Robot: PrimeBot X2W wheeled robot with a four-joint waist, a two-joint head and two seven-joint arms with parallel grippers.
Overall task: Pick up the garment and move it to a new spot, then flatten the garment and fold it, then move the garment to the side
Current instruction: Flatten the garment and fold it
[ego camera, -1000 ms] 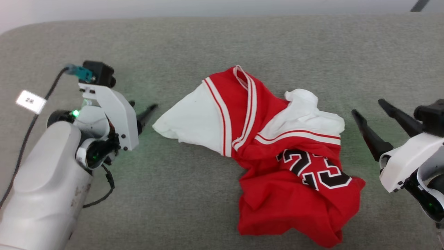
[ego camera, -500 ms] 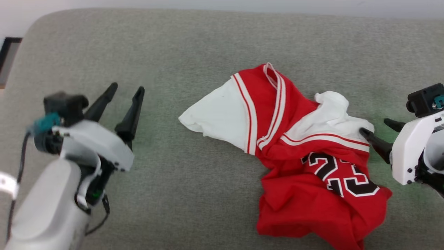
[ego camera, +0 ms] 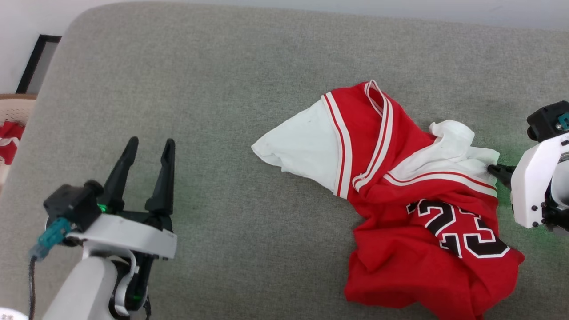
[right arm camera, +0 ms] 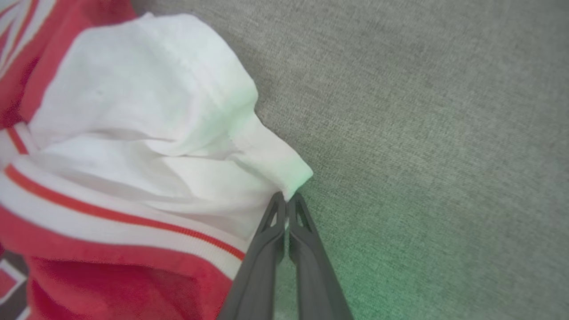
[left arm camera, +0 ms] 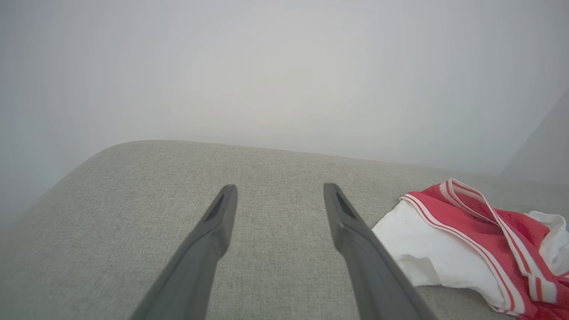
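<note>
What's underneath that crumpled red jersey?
Under the garment is the grey cushion, which shows all around it. The garment's bunched folds cover its own lower layers, so anything tucked beneath cannot be seen.

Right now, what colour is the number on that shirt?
Black with white edging; the number on the red shirt shows best in the head view.

Red jersey T-shirt [ego camera: 400, 266]: lies crumpled on grey cushion [ego camera: 222, 133], white sleeves uppermost, red-white striped trim, black white-edged 23 facing up.
</note>
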